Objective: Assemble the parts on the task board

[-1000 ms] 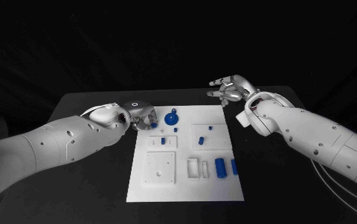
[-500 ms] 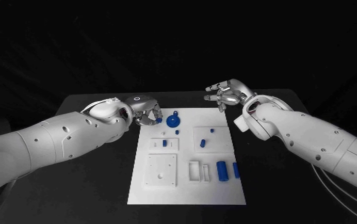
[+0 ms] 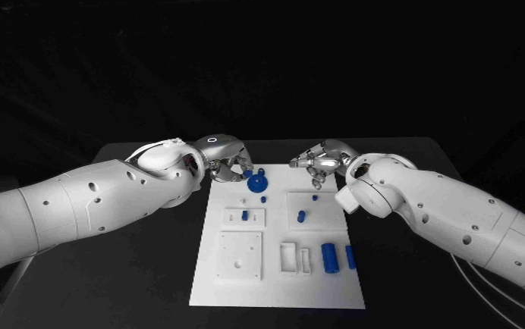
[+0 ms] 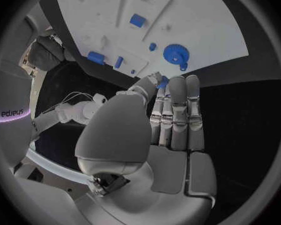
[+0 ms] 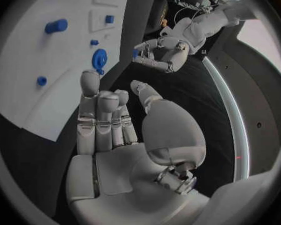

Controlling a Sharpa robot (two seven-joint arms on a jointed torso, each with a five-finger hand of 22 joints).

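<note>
Because the parts are small blue plastic pieces, they are likely light, stiff and a little slick, best pinched at their edges or narrow sides rather than from flat above.

In the head view, the task board (image 3: 279,249) lies in the middle of the black surface (image 3: 131,155). The blue gear part (image 3: 257,185) sits at its far end, just right of the left hand (image 3: 227,164) and left of the right hand (image 3: 317,161).

In the left wrist view, the left hand (image 4: 172,115) pinches a small blue piece (image 4: 162,82) between thumb and fingertips, the gear part (image 4: 174,53) lying close beyond them.

In the right wrist view, the right hand (image 5: 112,117) holds nothing, its fingers extended and loosely apart, the gear part (image 5: 100,60) just past the fingertips.
</note>
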